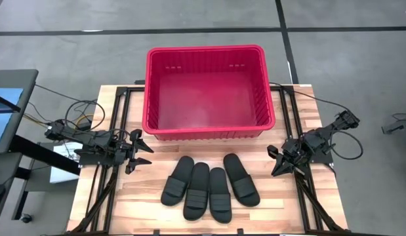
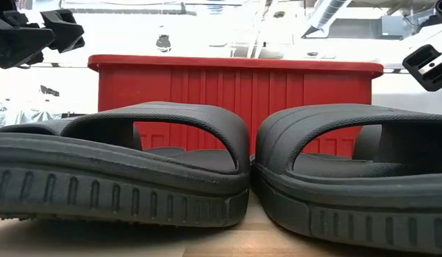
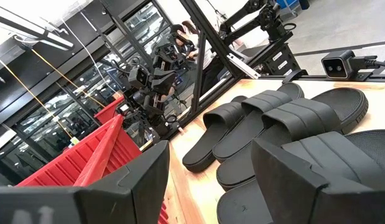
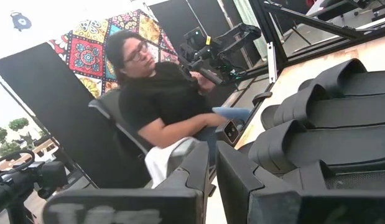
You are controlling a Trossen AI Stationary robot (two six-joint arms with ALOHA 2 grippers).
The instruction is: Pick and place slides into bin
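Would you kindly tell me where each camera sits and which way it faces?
High: overhead, straight down on bin, four slides, both arms.
Low: at tabletop, facing slides and bin; arm parts at the upper corners.
Left wrist: past own fingers across slides.
Right wrist: past own fingers, slides, seated person.
All share the slides.

One camera hangs overhead and looks straight down on the whole table (image 1: 124, 196), while another sits at table-top height, so close to two slides (image 2: 121, 171) that they fill its view, with the bin (image 2: 235, 86) behind them. Each wrist camera looks out past its own gripper, the left gripper (image 3: 204, 180) and the right gripper (image 4: 211, 180), across the same row of slides.
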